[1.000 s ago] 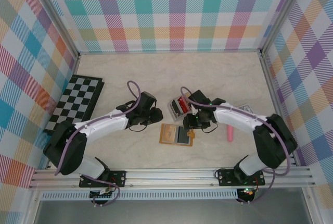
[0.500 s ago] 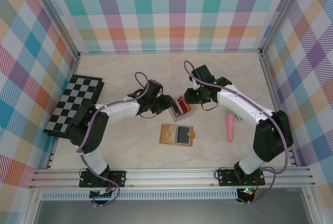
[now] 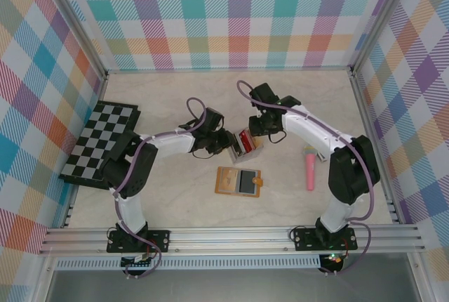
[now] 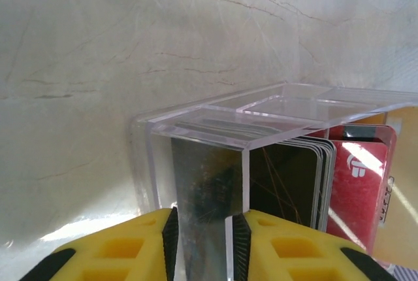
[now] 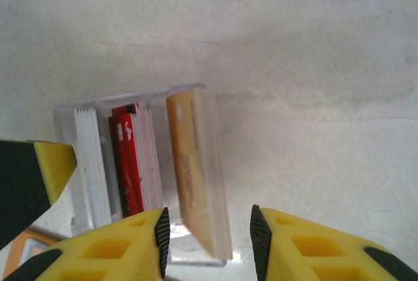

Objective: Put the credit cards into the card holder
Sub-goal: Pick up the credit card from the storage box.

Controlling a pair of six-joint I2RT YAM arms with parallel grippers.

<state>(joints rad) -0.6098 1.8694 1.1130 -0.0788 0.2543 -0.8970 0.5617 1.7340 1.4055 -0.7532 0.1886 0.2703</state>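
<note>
Right gripper [image 5: 209,221] hangs, jaws apart, over thin plastic credit cards [image 5: 128,163] in a clear acrylic box [image 4: 196,127]. Left gripper [image 4: 204,225] straddles its wall; clamped or not, I cannot tell. Orange-tan leather card holder [image 3: 238,181] sits nearer me than both.

The cards [image 3: 245,138] stood on edge, packed side by side in a clear box [image 4: 196,124] near the table's middle. A white stack [image 5: 88,163] sat at one end, red cards [image 5: 127,157] beside it, then an orange-tan stack [image 5: 196,170] leaning at a tilt. A dark card [image 4: 287,183] also showed. The holder [image 3: 228,180] lay open and flat just nearer than the box, apart from it, tan with a dark inner pocket [image 3: 246,181].
</note>
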